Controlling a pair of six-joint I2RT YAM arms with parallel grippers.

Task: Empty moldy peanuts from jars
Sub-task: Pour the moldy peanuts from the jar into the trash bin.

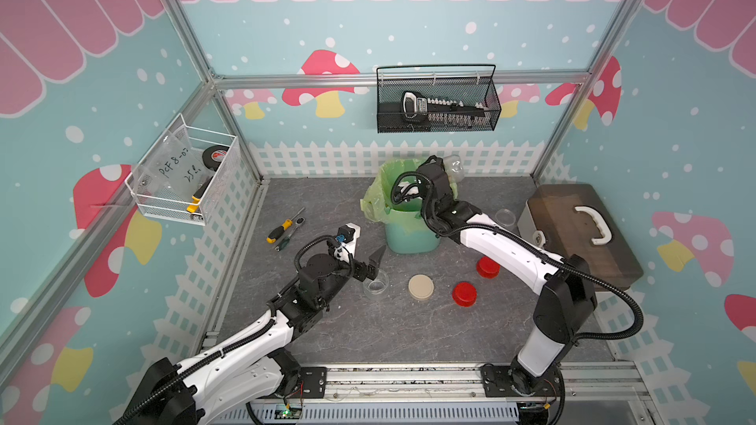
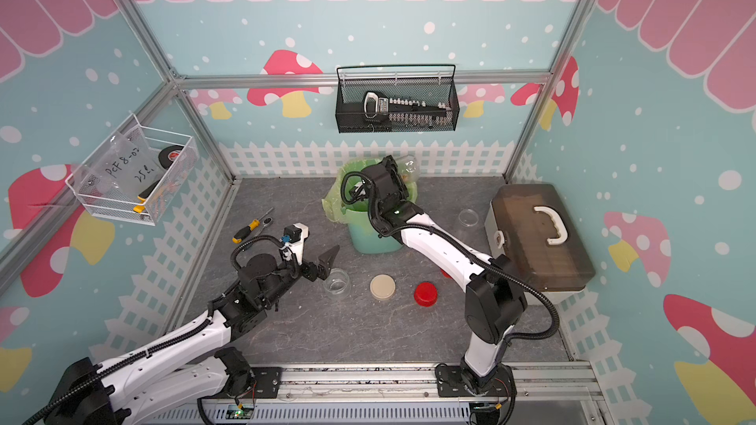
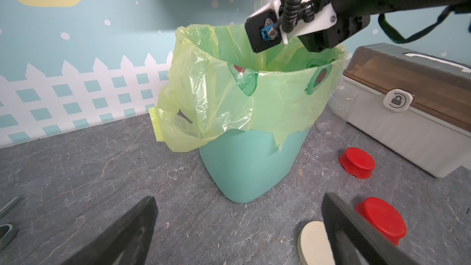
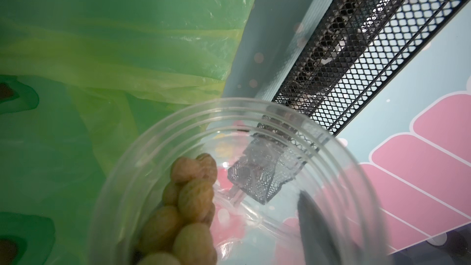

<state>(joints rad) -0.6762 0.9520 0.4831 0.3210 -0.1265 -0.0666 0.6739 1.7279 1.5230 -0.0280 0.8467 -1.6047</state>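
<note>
Above the bin's far rim: the right hand (image 1: pixel 446 173) is clamped on a lidless jar (image 1: pixel 455 165). One dark finger (image 4: pixel 314 223) shows through the clear plastic in the right wrist view.
Lidless jar: it is tipped onto its side, with the threaded mouth turned back toward the wrist and the base toward the back wall. It shows in both top views (image 2: pixel 410 166).
Moldy peanuts: a clump (image 4: pixel 190 200) lies along the low side of the jar's wall, running from deep inside toward the mouth.
Bin: the teal bin (image 1: pixel 411 237) is lined with a green bag (image 1: pixel 378 194) that drapes over its rim. It stands toward the back of the bench (image 1: pixel 368 333), directly beneath the right hand.
Left hand: the left hand (image 1: pixel 365 246) is spread wide and grips nothing. It hangs well above the bench just in front of the bin, on the left. Its dark fingers (image 3: pixel 119 235) frame bare bench in the left wrist view.
Second jar: the second jar (image 1: pixel 375 286) is clear, upright and lidless. It stands by the root of the left hand's fingers, not between their tips, and I cannot tell whether they touch.
Lids: the beige lid (image 1: pixel 421 287) and the near red lid (image 1: pixel 464 293) lie flat side by side, right of the second jar. The far red lid (image 1: pixel 487 266) lies partly under the right arm.
Third jar: the third jar (image 1: pixel 505 216) is clear and open-topped, between the bin and the storage box (image 1: pixel 581 235).
</note>
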